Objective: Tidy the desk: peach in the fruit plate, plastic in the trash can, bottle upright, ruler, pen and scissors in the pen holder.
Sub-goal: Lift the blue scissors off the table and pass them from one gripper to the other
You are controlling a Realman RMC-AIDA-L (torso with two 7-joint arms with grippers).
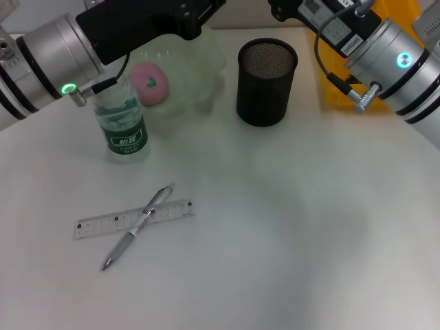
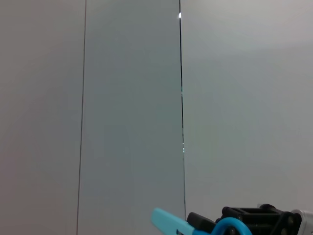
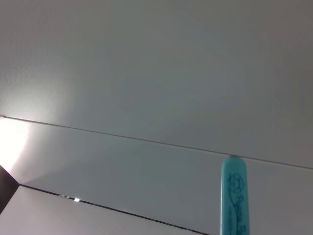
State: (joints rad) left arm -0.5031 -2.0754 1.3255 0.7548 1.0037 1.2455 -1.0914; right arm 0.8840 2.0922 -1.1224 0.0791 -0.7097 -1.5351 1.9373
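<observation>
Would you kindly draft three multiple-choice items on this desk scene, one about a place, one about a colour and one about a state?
1. Where does the pen lie?
A. Inside the pen holder
B. Across the ruler on the table
C. In the fruit plate

2. What colour is the pen holder?
A. Black
B. Yellow
C. White

3. How does the bottle stand?
A. On its side
B. Upside down in the plate
C. Upright on the table

Answers:
1. B, the pen crosses the ruler on the table in the head view.
2. A, the mesh cup is black.
3. C, the bottle stands on its base beside the fruit plate, which holds the peach.
</observation>
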